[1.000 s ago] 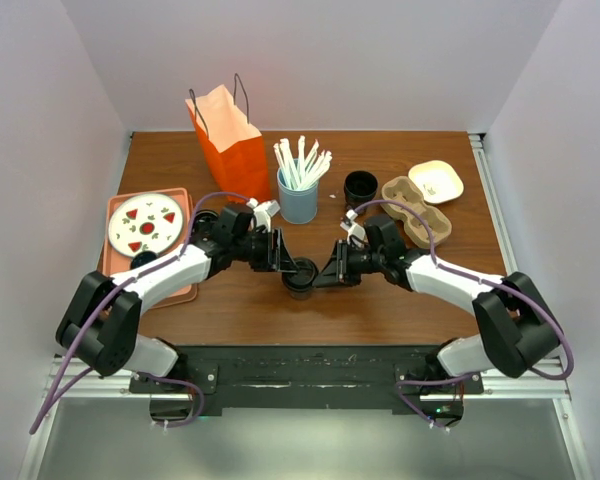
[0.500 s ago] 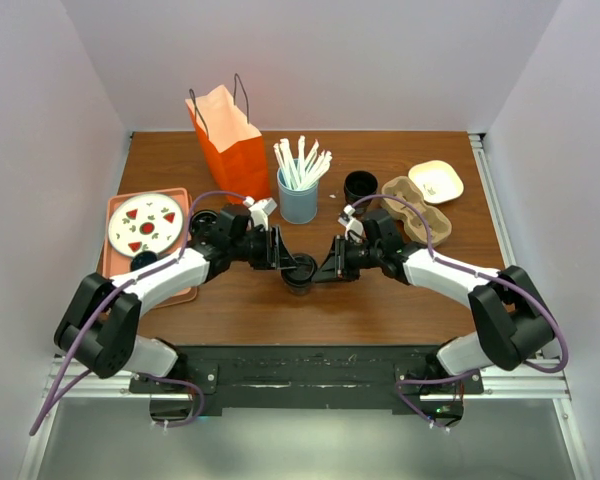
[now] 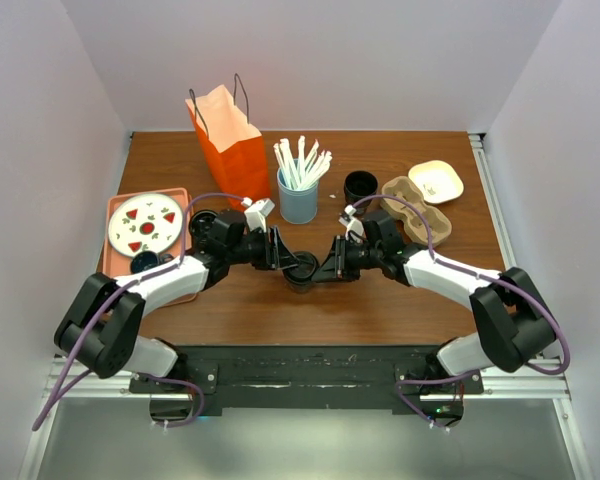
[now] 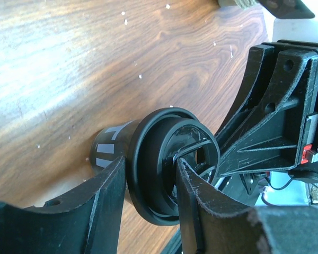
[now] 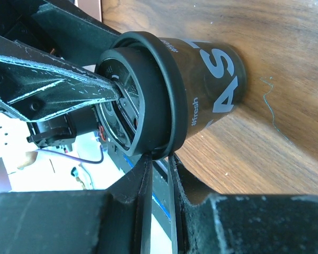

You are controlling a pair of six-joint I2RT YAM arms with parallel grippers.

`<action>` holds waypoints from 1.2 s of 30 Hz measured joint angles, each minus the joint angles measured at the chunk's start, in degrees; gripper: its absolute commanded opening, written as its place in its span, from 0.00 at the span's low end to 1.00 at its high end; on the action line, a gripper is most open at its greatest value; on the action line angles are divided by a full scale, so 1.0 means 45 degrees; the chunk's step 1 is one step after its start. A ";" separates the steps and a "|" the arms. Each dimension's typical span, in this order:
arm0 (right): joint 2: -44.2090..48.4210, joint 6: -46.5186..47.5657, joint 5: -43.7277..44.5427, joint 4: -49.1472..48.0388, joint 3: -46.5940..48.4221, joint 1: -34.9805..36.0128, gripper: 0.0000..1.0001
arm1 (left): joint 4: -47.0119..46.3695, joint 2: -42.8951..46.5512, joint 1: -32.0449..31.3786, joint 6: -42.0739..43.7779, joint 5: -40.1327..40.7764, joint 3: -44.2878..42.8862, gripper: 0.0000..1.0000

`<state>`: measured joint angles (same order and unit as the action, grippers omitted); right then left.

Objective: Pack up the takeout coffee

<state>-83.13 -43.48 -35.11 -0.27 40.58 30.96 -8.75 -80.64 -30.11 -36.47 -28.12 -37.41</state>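
gripping the takeout coffee (image 5: 212,79), left claw (image 4: 151,185) and right claw (image 5: 159,169) meet over a brown wood table (image 3: 230,310) between pale walls (image 3: 310,60).

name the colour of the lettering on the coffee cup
White lettering, clearest in the right wrist view.

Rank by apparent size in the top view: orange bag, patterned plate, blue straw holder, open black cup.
1. orange bag
2. patterned plate
3. blue straw holder
4. open black cup, barely smaller
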 measured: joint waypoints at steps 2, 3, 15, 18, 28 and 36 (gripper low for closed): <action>0.0015 0.0000 0.0053 0.0005 0.0000 0.0000 0.13 | -0.0403 -0.0112 0.0019 -0.0005 -0.0044 0.0092 0.13; 0.0024 -0.0005 0.0092 0.0005 0.0000 0.0000 0.13 | -0.0588 -0.0155 0.0019 -0.0005 -0.0058 0.0126 0.13; 0.0398 0.0049 0.0874 0.0447 0.0107 0.0053 0.34 | -0.1010 -0.0389 0.0019 0.0000 -0.0029 0.0087 0.15; 0.0457 0.0102 0.1098 0.0772 0.0209 0.0058 0.38 | -0.1001 -0.0403 0.0019 0.0000 0.0000 0.0058 0.15; 0.1530 0.0379 0.2501 0.2147 0.0369 0.0019 0.62 | -0.0845 -0.0529 -0.0126 0.0005 -0.0058 -0.0083 0.15; 0.1209 0.0554 0.2535 0.2113 0.1234 0.0019 0.66 | -0.0758 -0.0583 -0.0209 0.0010 -0.0257 -0.0141 0.15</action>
<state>-77.69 -40.99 -23.70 9.23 46.13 31.05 -12.16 -83.26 -31.05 -36.42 -29.28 -38.04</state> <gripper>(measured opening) 0.659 0.448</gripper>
